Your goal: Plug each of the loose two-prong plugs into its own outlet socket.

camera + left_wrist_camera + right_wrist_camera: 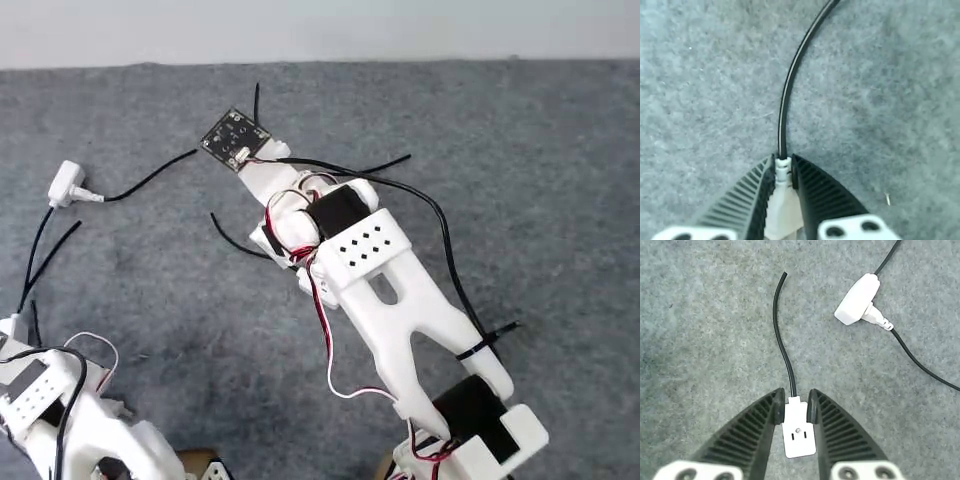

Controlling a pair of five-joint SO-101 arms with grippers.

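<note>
Grey carpet is seen under everything. From the right wrist, a white socket is shown on the carpet below the right gripper, with another socket, a plug already in it, lying apart beyond it. A white connector is gripped by the left gripper. From high, the right arm is stretched forward, the left arm folded low.

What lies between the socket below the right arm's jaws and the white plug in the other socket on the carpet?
Nothing visible. Bare grey carpet separates the socket from the white plug; the socket's own black cord trails off beside that path.
</note>
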